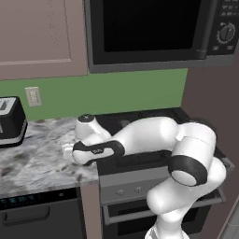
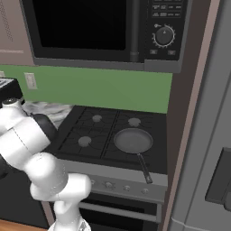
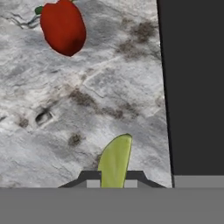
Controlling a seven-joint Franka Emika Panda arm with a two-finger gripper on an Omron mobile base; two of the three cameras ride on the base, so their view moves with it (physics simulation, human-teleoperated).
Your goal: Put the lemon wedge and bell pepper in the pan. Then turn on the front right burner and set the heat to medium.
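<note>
Pinching lemon wedge (image 3: 115, 162) between fingers (image 3: 89, 180); bell pepper (image 3: 63, 27) apart on counter (image 3: 52, 122)

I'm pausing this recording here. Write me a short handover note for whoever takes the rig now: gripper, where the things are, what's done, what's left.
Gripper: shut on the lemon wedge, low over the marble counter, left of the stove.
Bell pepper: lying on the counter, apart from the wedge.
Pan: on the front right burner, nothing in it.
Done: wedge gripped.
Left: carry the wedge to the pan, then the pepper, then switch that burner on at medium.

Kitchen: cooktop (image 2: 97, 131), microwave (image 2: 103, 31), marble counter (image 1: 42, 149)
</note>
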